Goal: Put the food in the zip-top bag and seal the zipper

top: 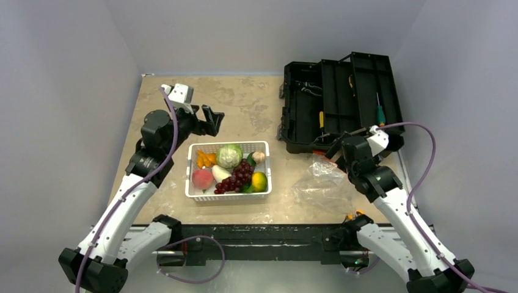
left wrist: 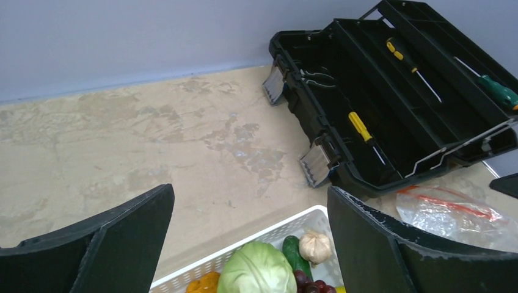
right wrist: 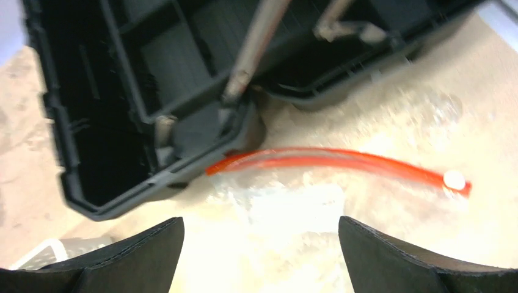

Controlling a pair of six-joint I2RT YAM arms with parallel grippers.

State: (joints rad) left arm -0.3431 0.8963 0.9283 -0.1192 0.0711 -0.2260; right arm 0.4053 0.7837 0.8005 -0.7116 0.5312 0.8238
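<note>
Although limp and nearly see-through, traceable by its coloured edge: zip-top bag (top: 317,180) flat on the table (top: 256,104), just right of the white basket (top: 227,196) and just in front of the open black toolbox (top: 342,97). Zipper (right wrist: 342,160) along the mouth edge nearest the toolbox, one end touching or tucked against the toolbox corner, white slider (right wrist: 454,179) at the other end.

Food (top: 229,168) all inside the basket, none in the bag: cabbage (top: 229,155), grapes (top: 238,177), peach (top: 202,178), mango (top: 259,181) and garlic (top: 259,157) among the pieces.

Left gripper (top: 206,122) above the far rim of the basket, fingers wide apart, nothing between them. Right gripper (right wrist: 261,221) over the bag's mouth, fingers likewise spread and empty.

Handling, as judged:
- Bag: very light, crinkly, probably slick; likely to slide or fold rather than lift cleanly if pinched mid-sheet. Best taken at the zipper strip, the one stiffer line, one lip only so that the mouth gapes.
- Slider: small and hard; suited to a narrow pinch and a pull along the strip, with the far end of the strip held down.
- Food: small and light. Round pieces prone to rolling from flat pads, so best gripped across the middle. Grapes knobbly, easier by the bunch than by a single berry.
</note>
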